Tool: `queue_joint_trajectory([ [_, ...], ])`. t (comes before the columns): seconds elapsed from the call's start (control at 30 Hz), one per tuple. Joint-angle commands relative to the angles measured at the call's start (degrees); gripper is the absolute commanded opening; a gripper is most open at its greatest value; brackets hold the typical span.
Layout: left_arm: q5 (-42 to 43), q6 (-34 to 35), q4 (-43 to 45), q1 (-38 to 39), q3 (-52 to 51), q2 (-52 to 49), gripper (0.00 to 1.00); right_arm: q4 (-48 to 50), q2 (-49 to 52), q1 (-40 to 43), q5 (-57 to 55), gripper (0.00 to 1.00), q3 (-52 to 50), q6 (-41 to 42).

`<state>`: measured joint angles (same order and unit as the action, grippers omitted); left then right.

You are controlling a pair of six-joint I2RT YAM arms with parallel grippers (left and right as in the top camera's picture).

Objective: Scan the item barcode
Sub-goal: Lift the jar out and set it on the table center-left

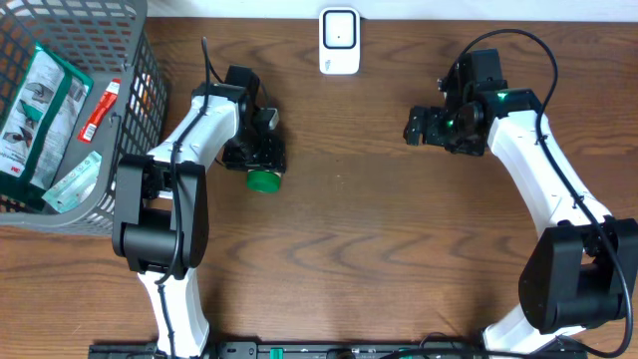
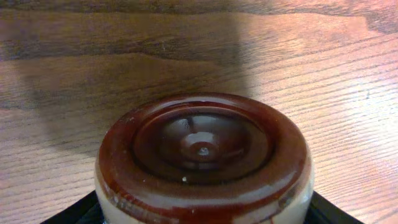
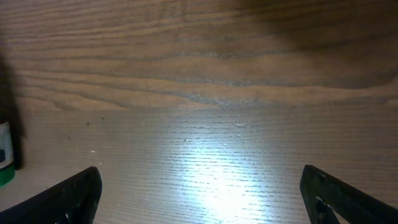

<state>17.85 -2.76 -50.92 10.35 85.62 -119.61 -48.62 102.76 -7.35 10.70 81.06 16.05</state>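
Note:
The item is a bottle with a green cap [image 1: 264, 180], lying sideways on the table in my left gripper [image 1: 261, 157], which is shut on its body. The left wrist view looks straight at the bottle's round, dark red-brown base [image 2: 203, 149], with a black finger [image 2: 69, 214] showing at each lower corner. No barcode shows in any view. A white scanner [image 1: 339, 41] stands at the table's back edge, up and to the right of the bottle. My right gripper [image 1: 415, 128] hovers open over bare wood; its fingers [image 3: 76, 194] stand wide apart with nothing between them.
A grey wire basket [image 1: 140, 60] with several packaged goods stands at the far left. The bottle's green cap end [image 3: 5, 155] shows at the left edge of the right wrist view. Wooden tabletop [image 1: 379, 229] spans the space between the arms.

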Motion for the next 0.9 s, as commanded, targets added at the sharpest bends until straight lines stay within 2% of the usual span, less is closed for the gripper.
queue_joint_trajectory([
  [0.0, -0.50, 0.52, 0.48, 0.31, -0.22, -2.40, 0.70, 0.02, 0.22, 0.13, -0.13, 0.99, 0.94, -0.46],
  [0.17, -0.50, 0.52, 0.66, 0.28, 1.53, -0.13, 0.84, -0.02, 0.22, 0.13, -0.13, 0.99, 0.94, -0.46],
  [0.27, -0.50, 0.52, 0.92, 0.28, 2.54, 1.84, 0.88, -0.02, 0.22, 0.13, -0.13, 0.99, 0.94, -0.46],
  [0.5, -1.14, 0.52, 4.02, 0.28, 2.69, 8.85, 0.89, -0.02, 0.22, 0.13, -0.13, 0.99, 0.94, -0.46],
  [0.87, -16.04, 0.55, 8.28, 0.11, 4.52, 25.59, 0.89, -0.02, 0.22, 0.13, -0.13, 0.99, 0.92, -0.46],
])
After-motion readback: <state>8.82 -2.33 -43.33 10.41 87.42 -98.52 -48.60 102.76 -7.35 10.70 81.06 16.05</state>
